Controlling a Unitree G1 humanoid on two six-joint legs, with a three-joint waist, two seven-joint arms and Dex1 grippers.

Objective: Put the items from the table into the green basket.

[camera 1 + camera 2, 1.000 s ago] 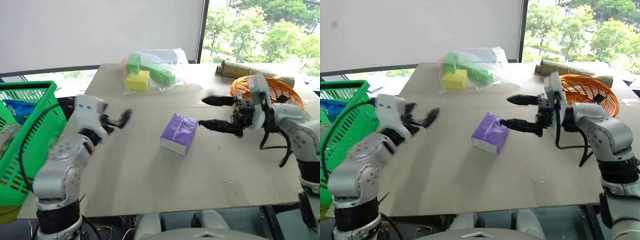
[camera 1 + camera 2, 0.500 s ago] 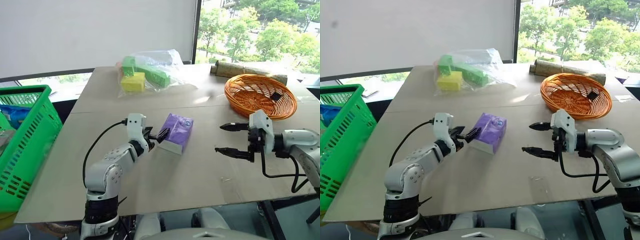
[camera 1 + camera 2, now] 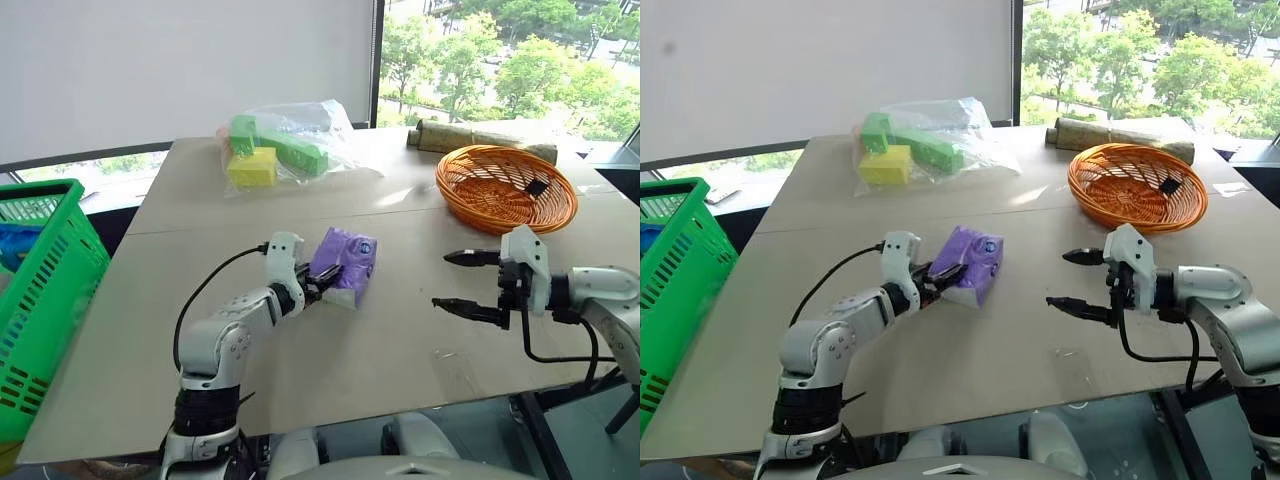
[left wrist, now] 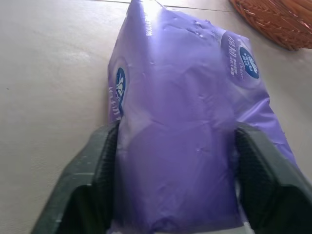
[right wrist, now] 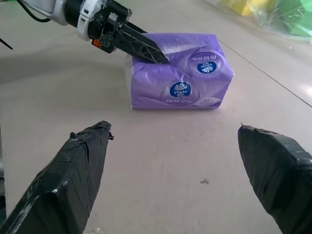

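Note:
The purple tissue pack [image 3: 347,260] lies on the tan table [image 3: 400,350], a little left of the middle. My left gripper [image 3: 318,282] is closing on its near end. In the left wrist view both black fingers [image 4: 105,161] press into the sides of the pack [image 4: 180,107]. My right gripper [image 3: 442,280] hovers open over the table to the right of the pack, well apart from it, its tips pointing at the pack [image 5: 178,73]. The green basket [image 3: 50,270] stands off the table's left edge with something blue inside.
An orange wicker basket [image 3: 505,185] with a small black piece in it sits at the back right. A clear bag of green and yellow blocks [image 3: 275,150] lies at the back left. A brownish roll [image 3: 480,138] rests along the far edge.
My left arm swung in from the left, reached the pack and is closing its fingers on it. My right gripper pulled back from the pack to the right and lower, staying open. The view shifted.

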